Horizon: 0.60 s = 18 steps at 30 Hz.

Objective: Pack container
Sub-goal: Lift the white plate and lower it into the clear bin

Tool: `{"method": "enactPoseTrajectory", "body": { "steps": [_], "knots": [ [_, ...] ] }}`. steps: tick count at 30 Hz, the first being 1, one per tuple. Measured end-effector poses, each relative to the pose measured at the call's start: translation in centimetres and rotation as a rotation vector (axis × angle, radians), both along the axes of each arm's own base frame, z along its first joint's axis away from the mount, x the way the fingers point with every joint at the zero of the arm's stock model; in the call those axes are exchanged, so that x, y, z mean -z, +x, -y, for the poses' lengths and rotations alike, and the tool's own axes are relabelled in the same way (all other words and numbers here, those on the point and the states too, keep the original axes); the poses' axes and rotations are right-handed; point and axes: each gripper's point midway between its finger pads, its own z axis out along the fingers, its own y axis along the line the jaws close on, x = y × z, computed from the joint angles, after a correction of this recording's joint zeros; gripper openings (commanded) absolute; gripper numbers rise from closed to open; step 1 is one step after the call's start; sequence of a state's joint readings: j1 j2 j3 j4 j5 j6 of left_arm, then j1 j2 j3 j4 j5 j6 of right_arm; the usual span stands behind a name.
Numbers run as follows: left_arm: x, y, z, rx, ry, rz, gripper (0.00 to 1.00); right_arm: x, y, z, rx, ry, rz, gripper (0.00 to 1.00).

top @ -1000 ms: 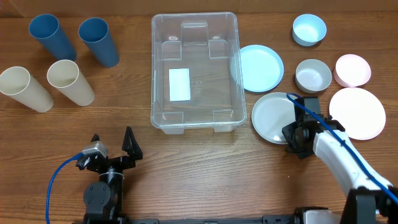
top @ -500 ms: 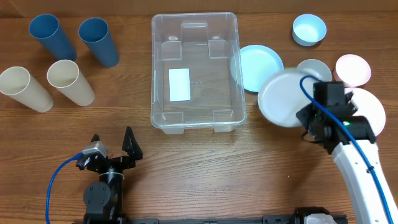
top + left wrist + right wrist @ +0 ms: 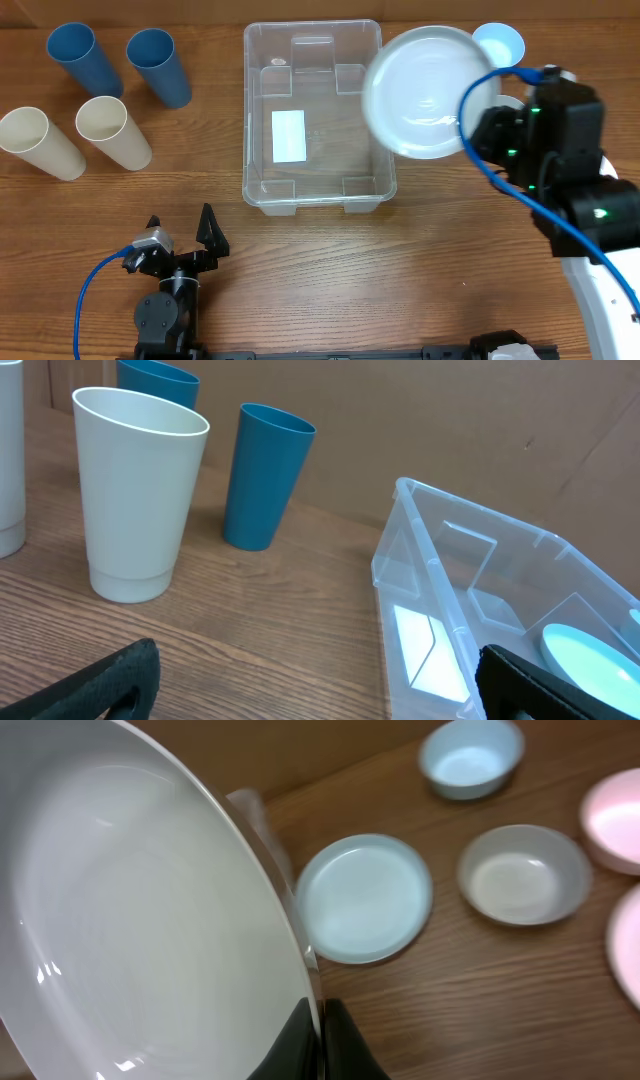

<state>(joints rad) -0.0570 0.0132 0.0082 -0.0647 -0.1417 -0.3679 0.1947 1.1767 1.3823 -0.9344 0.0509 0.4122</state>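
Clear plastic container (image 3: 335,150): sits mid-worktop, nothing in it yet except the white label (image 3: 289,136) on its base
Progress: barely started I'd say, zero items packed so far
White plate (image 3: 420,92): up in the air, overlapping the container's right rim from above, not inside yet
Right gripper (image 3: 472,128): jaws clamped on the plate's edge
Left gripper (image 3: 182,236): low near the front of the worktop, jaws spread wide, holding nothing
Not packed, right side: light blue plate (image 3: 365,898) just beside the container, light blue bowl (image 3: 470,758), grey bowl (image 3: 525,873), pink pieces (image 3: 612,812) further right
Not packed, left side: two blue cups (image 3: 158,65) and two cream cups (image 3: 113,130), upright, well apart from the container
Cups and bowls: all look empty to me
Left to do: my guess is this plate goes in first, then pretty much everything else
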Motion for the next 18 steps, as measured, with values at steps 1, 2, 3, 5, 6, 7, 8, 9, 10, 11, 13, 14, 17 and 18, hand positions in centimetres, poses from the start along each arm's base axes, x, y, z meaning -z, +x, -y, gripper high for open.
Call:
{"method": "enactPoseTrajectory", "body": {
  "steps": [1, 2, 3, 5, 6, 7, 8, 9, 10, 11, 13, 14, 17, 18],
  "knots": [
    [0.0, 0.0, 0.0, 0.0, 0.0, 0.0, 1.0, -0.1, 0.3, -1.3, -0.039, 0.0, 0.013, 0.04],
    [0.0, 0.0, 0.0, 0.0, 0.0, 0.0, 1.0, -0.1, 0.7, -2.6, -0.076, 0.004, 0.022, 0.04],
    [0.0, 0.0, 0.0, 0.0, 0.0, 0.0, 1.0, 0.0, 1.1, -4.0, -0.116, 0.006, 0.03, 0.04],
    [0.0, 0.0, 0.0, 0.0, 0.0, 0.0, 1.0, 0.7, 2.2, -7.0, -0.185, 0.01, 0.036, 0.04],
    [0.0, 0.0, 0.0, 0.0, 0.0, 0.0, 1.0, 1.4, 2.8, -8.2, -0.21, 0.009, 0.025, 0.04],
    [0.0, 0.0, 0.0, 0.0, 0.0, 0.0, 1.0, 2.4, 3.3, -9.1, -0.227, 0.004, 0.006, 0.04],
    [0.0, 0.0, 0.0, 0.0, 0.0, 0.0, 1.0, 3.8, 3.9, -10.2, -0.247, -0.004, -0.023, 0.04],
    [0.0, 0.0, 0.0, 0.0, 0.0, 0.0, 1.0, 5.4, 4.5, -11.1, -0.258, -0.012, -0.055, 0.04],
    [0.0, 0.0, 0.0, 0.0, 0.0, 0.0, 1.0, 6.7, 5.0, -11.6, -0.262, -0.02, -0.086, 0.04],
    [0.0, 0.0, 0.0, 0.0, 0.0, 0.0, 1.0, 7.8, 5.3, -11.9, -0.265, -0.025, -0.111, 0.04],
    [0.0, 0.0, 0.0, 0.0, 0.0, 0.0, 1.0, 10.5, 5.9, -12.5, -0.268, -0.042, -0.169, 0.04],
    [0.0, 0.0, 0.0, 0.0, 0.0, 0.0, 1.0, 11.4, 6.1, -12.7, -0.268, -0.047, -0.19, 0.04],
    [0.0, 0.0, 0.0, 0.0, 0.0, 0.0, 1.0, 13.4, 6.2, -13.3, -0.277, -0.064, -0.238, 0.04],
    [0.0, 0.0, 0.0, 0.0, 0.0, 0.0, 1.0, 13.9, 6.1, -13.4, -0.279, -0.067, -0.25, 0.04]
  ]
}}
